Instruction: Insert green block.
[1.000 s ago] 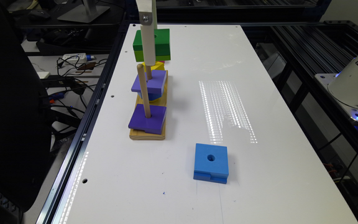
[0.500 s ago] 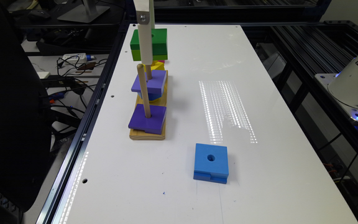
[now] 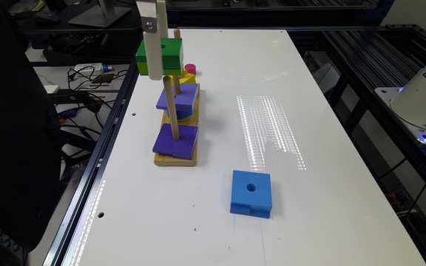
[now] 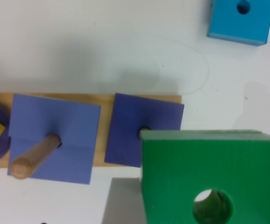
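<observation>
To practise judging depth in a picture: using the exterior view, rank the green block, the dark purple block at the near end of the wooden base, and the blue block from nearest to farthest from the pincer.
1. Green block: held up at the pincer, above the pegs.
2. Dark purple block: on the near end of the wooden base, below the pincer.
3. Blue block: alone on the table, toward the exterior view's right.

The exterior view looks down the table (image 3: 309, 111) lengthwise from high off one end, wide and distant. The wrist view faces straight down, close above. Both take in the peg board (image 3: 176, 159) (image 4: 104, 98), purple blocks and blue block (image 3: 250, 192) (image 4: 239, 21).
</observation>
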